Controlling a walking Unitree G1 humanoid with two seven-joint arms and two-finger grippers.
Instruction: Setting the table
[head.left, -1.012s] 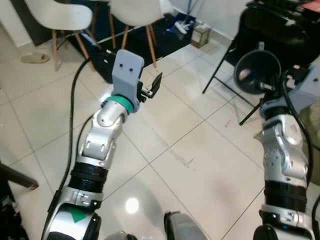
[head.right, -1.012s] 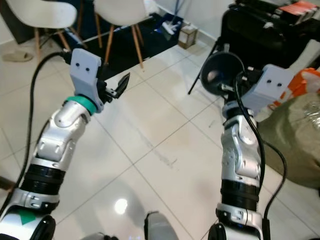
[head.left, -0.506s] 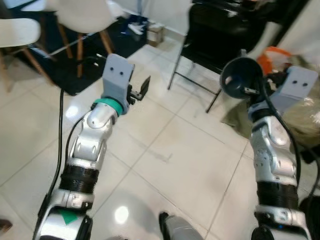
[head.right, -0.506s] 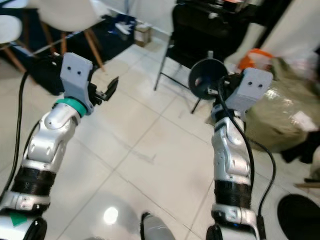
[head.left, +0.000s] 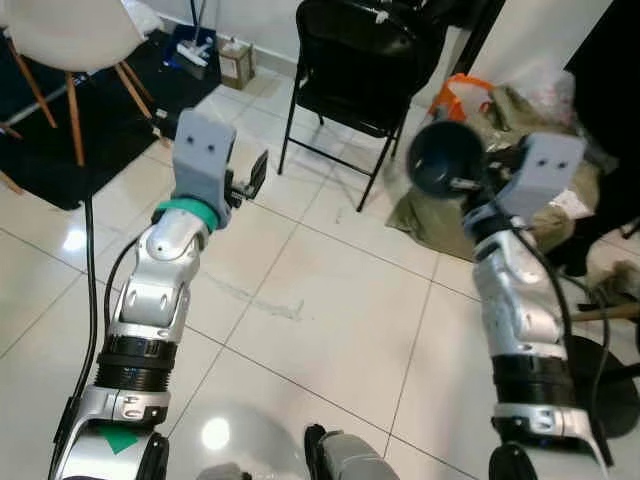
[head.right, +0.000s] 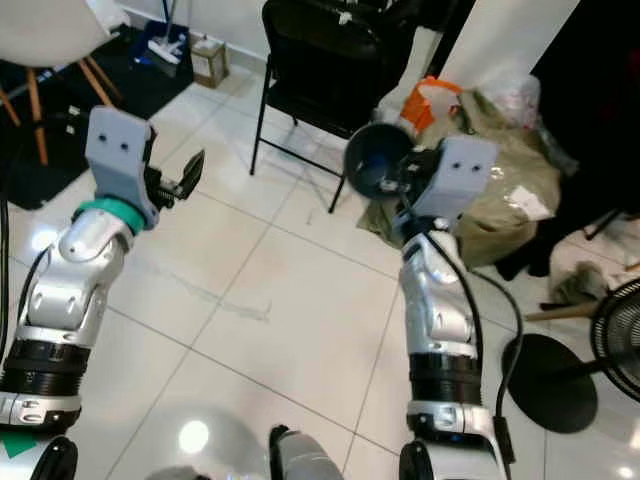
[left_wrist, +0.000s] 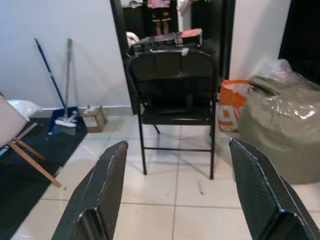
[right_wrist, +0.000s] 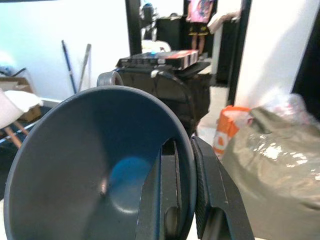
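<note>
We're gripping the dark mug (right_wrist: 95, 170) by its rim in the right gripper (right_wrist: 187, 200); left gripper (left_wrist: 175, 200) is hanging wide open, empty, facing the black folding chair (left_wrist: 172, 85).

No text, label, brand or number can be read on anything here; the lettering on the orange bag (left_wrist: 231, 111) is too blurred.
</note>
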